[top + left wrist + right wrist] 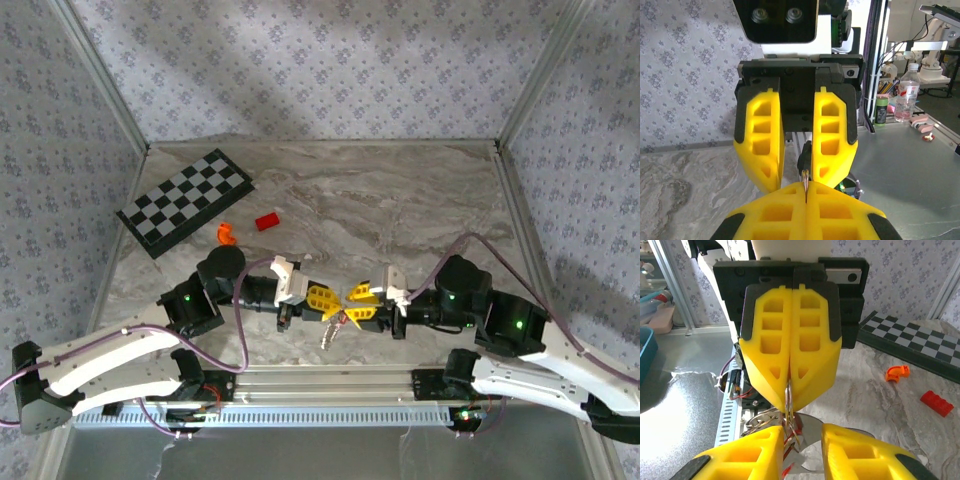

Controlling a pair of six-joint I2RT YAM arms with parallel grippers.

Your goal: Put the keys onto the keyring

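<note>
Your marble table (400, 200) has the chessboard (185, 200) at back left. Your two grippers meet tip to tip near the front edge. The left gripper (336, 303) is fully closed, pinching the keyring (788, 415) at its fingertips. The right gripper (357, 300) has its jaws partly apart either side of the ring, gripping nothing. The keys (330, 335) dangle just below both tips.
</note>
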